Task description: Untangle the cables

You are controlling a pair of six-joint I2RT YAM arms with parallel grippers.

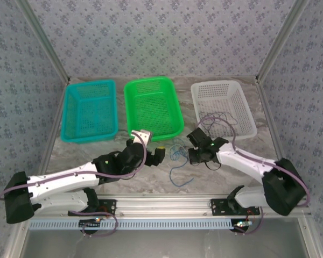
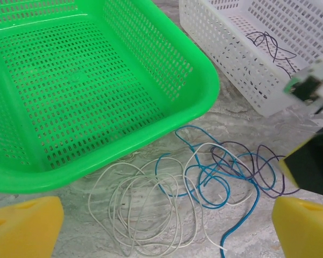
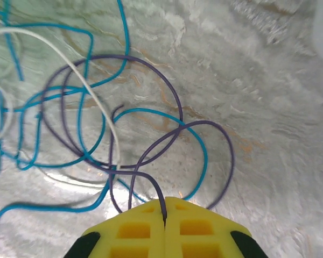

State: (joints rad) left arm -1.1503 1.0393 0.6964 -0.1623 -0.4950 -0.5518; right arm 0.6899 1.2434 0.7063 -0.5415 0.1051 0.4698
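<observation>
We see grey marble-look tabletop [image 1: 151, 180], floral blue-grey wallpaper walls [image 1: 151, 37]; left gripper [image 2: 162, 228] spread wide holding nothing, right gripper [image 3: 164, 215] clamped on thin dark purple wire [image 3: 178, 105]

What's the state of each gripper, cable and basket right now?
left gripper: open, empty
right gripper: shut on purple cable
purple cable: pinched, tangled
blue cable: tangled, on table
white cable: tangled, on table
green basket: empty
teal basket: empty
white basket: holds a dark cable
</observation>
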